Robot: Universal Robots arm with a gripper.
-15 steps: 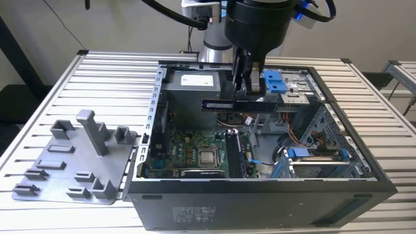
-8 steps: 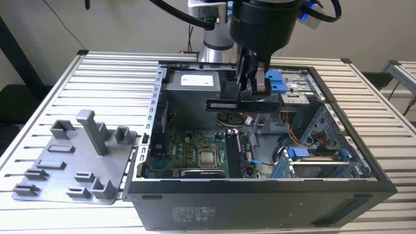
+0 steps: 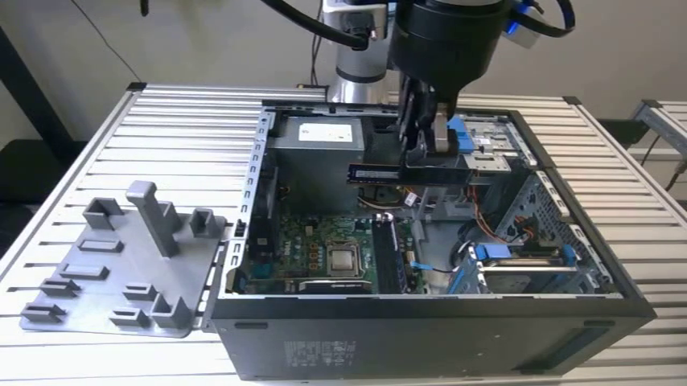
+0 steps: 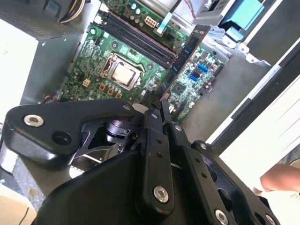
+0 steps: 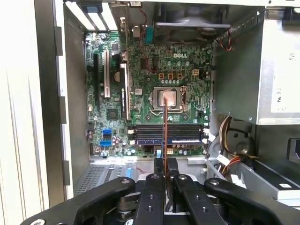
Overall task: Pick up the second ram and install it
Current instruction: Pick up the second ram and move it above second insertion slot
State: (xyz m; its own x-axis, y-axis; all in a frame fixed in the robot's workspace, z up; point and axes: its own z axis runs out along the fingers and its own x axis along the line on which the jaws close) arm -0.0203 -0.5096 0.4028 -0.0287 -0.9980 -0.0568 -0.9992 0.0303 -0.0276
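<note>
The fingers [image 5: 173,166] pinch the memory stick [image 3: 381,174] tight, level above the open case [image 3: 429,338], apparently to line it up with the slots [image 5: 168,132].

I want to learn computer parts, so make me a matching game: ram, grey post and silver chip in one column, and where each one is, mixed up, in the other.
Things:
1. ram
2. grey post
3. silver chip

Places:
A. flat on the board inside the case
B. clamped in the gripper, above the case
C. upright on the grey tray, beside the case

Pairs: 1-B, 2-C, 3-A
</note>
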